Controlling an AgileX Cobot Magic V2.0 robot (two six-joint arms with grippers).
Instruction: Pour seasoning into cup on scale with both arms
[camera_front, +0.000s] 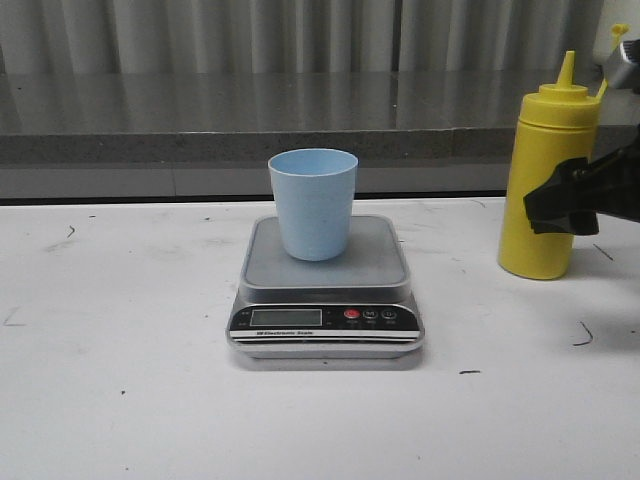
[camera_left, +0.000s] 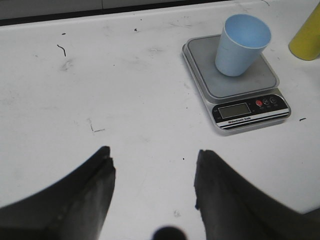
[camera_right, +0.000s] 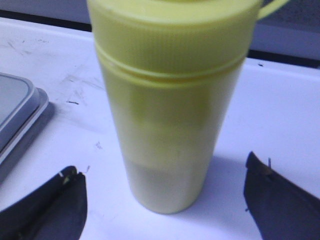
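Note:
The light blue cup (camera_front: 313, 204) stands upright on the grey platform of the silver scale (camera_front: 325, 320) at the table's middle; both also show in the left wrist view, the cup (camera_left: 242, 45) on the scale (camera_left: 250, 107). The yellow seasoning bottle (camera_front: 548, 170) stands upright on the table to the right of the scale. My right gripper (camera_front: 562, 200) is open in front of the bottle; in the right wrist view the bottle (camera_right: 170, 105) stands ahead of the wide-apart fingers (camera_right: 57, 200), not touching them. My left gripper (camera_left: 152, 170) is open and empty over bare table, left of the scale.
A grey stone ledge (camera_front: 200, 115) runs along the back of the white table (camera_front: 120, 400). A whitish object (camera_front: 620, 35) shows at the far right on the ledge. Small dark marks dot the tabletop.

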